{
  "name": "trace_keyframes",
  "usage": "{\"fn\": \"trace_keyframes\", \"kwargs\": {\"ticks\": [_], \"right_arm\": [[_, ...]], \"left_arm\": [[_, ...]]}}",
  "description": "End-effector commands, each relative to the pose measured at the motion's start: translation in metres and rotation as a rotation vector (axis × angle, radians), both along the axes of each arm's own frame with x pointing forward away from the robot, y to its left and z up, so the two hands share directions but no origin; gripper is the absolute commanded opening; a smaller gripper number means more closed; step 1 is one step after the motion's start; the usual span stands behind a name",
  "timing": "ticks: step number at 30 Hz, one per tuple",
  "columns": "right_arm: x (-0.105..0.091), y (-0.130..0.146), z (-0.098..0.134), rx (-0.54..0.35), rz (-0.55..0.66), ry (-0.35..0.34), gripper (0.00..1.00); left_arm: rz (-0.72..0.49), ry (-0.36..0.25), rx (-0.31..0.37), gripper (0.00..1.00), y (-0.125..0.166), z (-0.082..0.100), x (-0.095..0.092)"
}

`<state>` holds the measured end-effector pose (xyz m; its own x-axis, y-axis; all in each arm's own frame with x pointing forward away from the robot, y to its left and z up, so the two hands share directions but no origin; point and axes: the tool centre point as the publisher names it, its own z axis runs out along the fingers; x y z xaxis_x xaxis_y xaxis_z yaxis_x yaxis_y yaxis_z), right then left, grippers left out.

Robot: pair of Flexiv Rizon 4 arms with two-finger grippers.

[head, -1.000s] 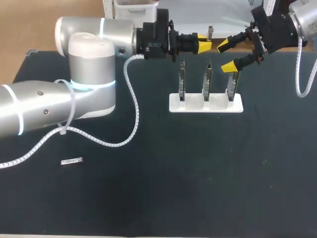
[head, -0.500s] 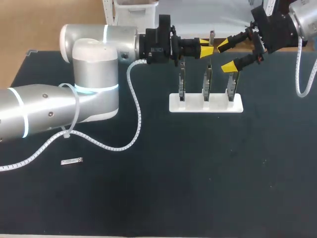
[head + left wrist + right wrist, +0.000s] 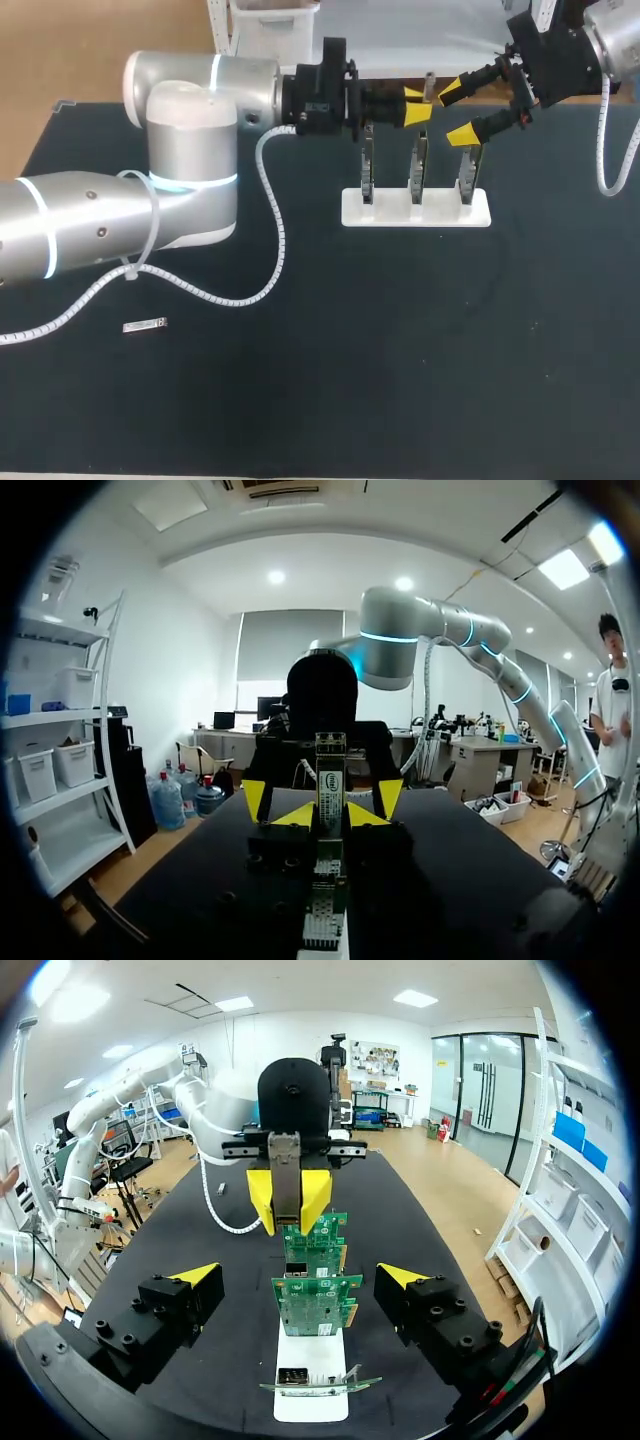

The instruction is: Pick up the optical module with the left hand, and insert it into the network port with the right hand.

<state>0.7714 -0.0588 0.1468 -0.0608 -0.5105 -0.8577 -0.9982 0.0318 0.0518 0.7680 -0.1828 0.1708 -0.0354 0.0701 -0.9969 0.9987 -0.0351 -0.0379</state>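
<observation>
L hand (image 3: 416,105), upper middle of head view, is clenched on the optical module (image 3: 330,772): a slim metal bar w/ a printed label, upright between the yellow tips. R hand (image 3: 460,113) sits just right of it, released, w/ blocky black fingers spread wide. Below both is a white plastic stand (image 3: 352,208) w/ three green network cards (image 3: 417,165) on edge, on a matte dark desk (image 3: 400,350). The head view shows a 2nd small metal piece (image 3: 144,325) lying flat, lower left. R wrist view shows the cards' circuit faces lined up ahead of R hand, w/ L hand beyond them.
</observation>
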Motion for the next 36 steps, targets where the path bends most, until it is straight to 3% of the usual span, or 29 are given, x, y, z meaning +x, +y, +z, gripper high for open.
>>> {"fn": "trace_keyframes", "kwargs": {"ticks": [1, 36], "right_arm": [[-0.0012, -0.0002, 0.0000, 0.001, -0.002, -0.002, 1.00], [-0.0012, -0.0002, 0.0000, 0.001, -0.002, -0.002, 1.00]], "left_arm": [[-0.004, 0.006, 0.006, 0.00, -0.0004, -0.0063, 0.0046], [0.016, 0.038, -0.020, 0.00, 0.0009, -0.0124, 0.0083]]}}
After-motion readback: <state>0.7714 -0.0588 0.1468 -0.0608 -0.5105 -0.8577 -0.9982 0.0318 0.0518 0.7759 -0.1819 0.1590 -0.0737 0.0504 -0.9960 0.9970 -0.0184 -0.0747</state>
